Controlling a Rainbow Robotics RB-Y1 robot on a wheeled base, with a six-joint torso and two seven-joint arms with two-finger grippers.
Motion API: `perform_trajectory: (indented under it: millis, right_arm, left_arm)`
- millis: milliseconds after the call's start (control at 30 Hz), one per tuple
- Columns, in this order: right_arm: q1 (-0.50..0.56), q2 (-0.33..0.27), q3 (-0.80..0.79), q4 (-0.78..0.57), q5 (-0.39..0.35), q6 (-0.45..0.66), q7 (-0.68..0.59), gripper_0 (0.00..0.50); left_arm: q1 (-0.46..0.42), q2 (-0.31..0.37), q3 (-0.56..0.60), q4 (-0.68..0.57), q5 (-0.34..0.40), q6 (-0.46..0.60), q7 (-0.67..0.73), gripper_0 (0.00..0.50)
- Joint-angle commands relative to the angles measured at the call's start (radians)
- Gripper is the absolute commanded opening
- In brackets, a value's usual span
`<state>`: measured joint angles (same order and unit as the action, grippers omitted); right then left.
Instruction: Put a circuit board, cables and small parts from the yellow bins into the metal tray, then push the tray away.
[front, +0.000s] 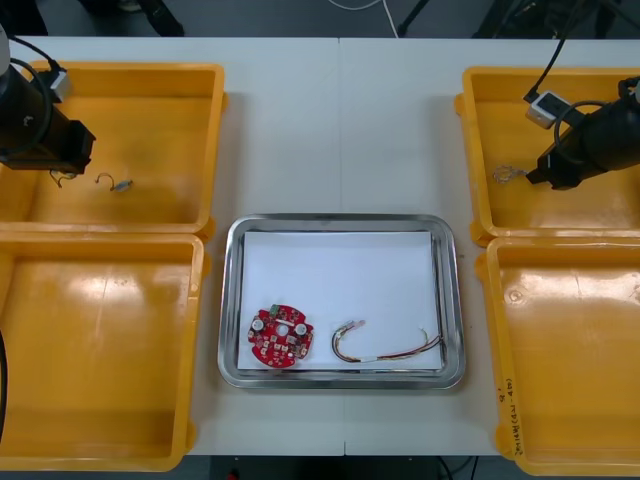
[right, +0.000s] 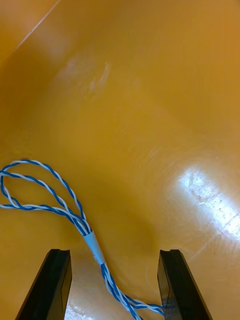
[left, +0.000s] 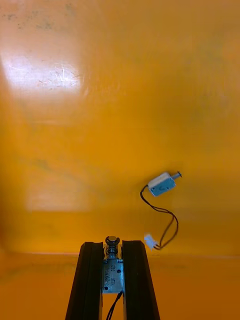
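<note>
Front view: the left gripper (left: 112, 245) pinches a small metal part (left: 112, 274) at ten o'clock of the tray (front: 340, 221), so lift straight up; the right gripper (right: 114, 253), fingers wide, straddles the blue-white cable (right: 94, 244) at two o'clock.

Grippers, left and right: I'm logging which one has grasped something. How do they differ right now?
The left gripper has its fingers shut on a small metal part; the right gripper has its fingers open, astride a blue and white cable lying loose. The left gripper is in the far left yellow bin, the right gripper in the far right yellow bin. Only the right one is low inside a bin.
</note>
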<state>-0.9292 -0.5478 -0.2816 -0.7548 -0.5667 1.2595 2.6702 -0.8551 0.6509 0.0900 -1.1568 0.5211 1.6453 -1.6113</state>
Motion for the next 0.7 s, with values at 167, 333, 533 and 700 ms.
perform_trajectory:
  millis: [167,333,533,700]
  right_arm:
    - [0.029,0.017,0.018,-0.029,-0.019,-0.052,0.035,0.5]
    - [0.029,0.029,0.018,-0.029,-0.019,-0.06,0.035,0.5]
    - [0.032,0.042,0.022,-0.031,-0.022,-0.071,0.035,0.5]
    - [0.039,0.042,0.033,-0.029,-0.038,-0.085,0.035,0.308]
  left_arm:
    - [-0.055,0.041,0.039,-0.169,0.0,0.156,-0.013,0.001]
    - [-0.053,0.012,0.037,-0.259,0.0,0.24,0.067,0.0]
    - [-0.055,-0.05,0.01,-0.376,-0.018,0.275,0.188,0.001]
    - [-0.053,-0.094,-0.035,-0.454,-0.035,0.275,0.28,0.001]
